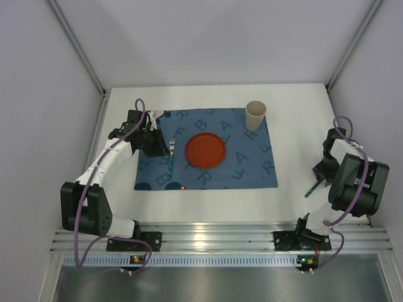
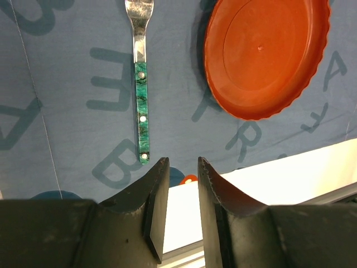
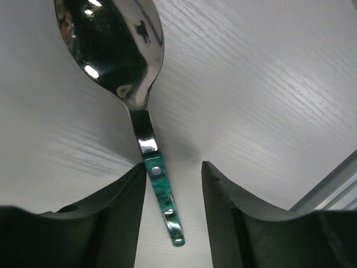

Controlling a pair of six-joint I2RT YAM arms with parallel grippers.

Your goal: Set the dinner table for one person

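**Operator:** Report the position of the dinner table (image 1: 302, 126) and its contents.

**Technician:** The white tabletop fills the work area, and its ribbed aluminium rail (image 1: 220, 236) runs along the near edge. A blue letter-printed placemat (image 1: 252, 170) lies at the centre. An orange plate (image 1: 205, 150) sits in the middle of the placemat. A fork (image 1: 171, 154) with a green marbled handle lies just left of the plate, tines toward the far side. A beige cup (image 1: 255, 115) stands upright on the far right corner of the placemat.

**Operator:** Condition of the left gripper (image 2: 183, 163)?

**Technician:** It is over the left part of the placemat, close to the fork handle. The fingers stand slightly apart with a narrow gap. Nothing is between them.

**Operator:** Condition of the right gripper (image 3: 173, 164)?

**Technician:** It is at the right side of the table, well apart from the placemat. A spoon (image 3: 140, 124) lies on the bare tabletop there, and its green riveted handle passes between the fingers. The jaws are apart and not clamped. The handle sits close against one finger, with a clear gap to the other. Whether that finger touches the handle cannot be determined.
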